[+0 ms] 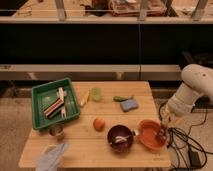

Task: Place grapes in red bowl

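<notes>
The red bowl (pixel 149 135), bright orange-red and wide, sits at the table's front right corner. My gripper (pixel 162 129) hangs from the white arm (pixel 192 87) on the right and is above the bowl's right rim. A small dark reddish cluster, the grapes (pixel 161 133), shows right at the gripper's tip, just inside the bowl's right side. I cannot tell whether the grapes are held or lying in the bowl.
A dark maroon bowl with a white utensil (pixel 120 138) stands just left of the red bowl. An orange fruit (pixel 99 123), blue sponge (pixel 129 104), green cup (pixel 96 93), green tray (pixel 54 102), metal cup (pixel 56 131) and cloth (pixel 52 156) lie further left. Cables (pixel 187 145) hang off the table's right edge.
</notes>
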Available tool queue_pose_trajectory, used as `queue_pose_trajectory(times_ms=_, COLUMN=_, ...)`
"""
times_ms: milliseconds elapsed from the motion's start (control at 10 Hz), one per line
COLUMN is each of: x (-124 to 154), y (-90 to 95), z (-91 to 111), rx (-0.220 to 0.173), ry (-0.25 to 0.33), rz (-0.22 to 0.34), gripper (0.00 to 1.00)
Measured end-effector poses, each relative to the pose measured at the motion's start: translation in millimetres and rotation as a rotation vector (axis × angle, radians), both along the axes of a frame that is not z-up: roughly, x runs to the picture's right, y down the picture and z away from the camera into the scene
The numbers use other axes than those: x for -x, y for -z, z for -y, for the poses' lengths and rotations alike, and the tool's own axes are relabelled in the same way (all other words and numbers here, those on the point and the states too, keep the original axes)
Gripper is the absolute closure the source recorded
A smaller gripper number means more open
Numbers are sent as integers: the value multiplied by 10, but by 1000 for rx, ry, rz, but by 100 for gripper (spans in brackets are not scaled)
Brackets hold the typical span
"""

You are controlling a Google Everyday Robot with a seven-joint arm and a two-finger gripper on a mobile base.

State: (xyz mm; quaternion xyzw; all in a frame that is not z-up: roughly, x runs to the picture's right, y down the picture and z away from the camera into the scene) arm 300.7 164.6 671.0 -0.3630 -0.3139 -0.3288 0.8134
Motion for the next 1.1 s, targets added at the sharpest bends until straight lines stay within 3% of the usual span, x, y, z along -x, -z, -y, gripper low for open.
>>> queue_pose_trajectory(times_ms=400, x=24, y=-31, z=-39, rx=4, ry=-11, rz=4, gripper=24)
queue_pose_trajectory(times_ms=1100, x=62, y=5, z=-31, rx=16, ry=-30, rz=31, gripper=20)
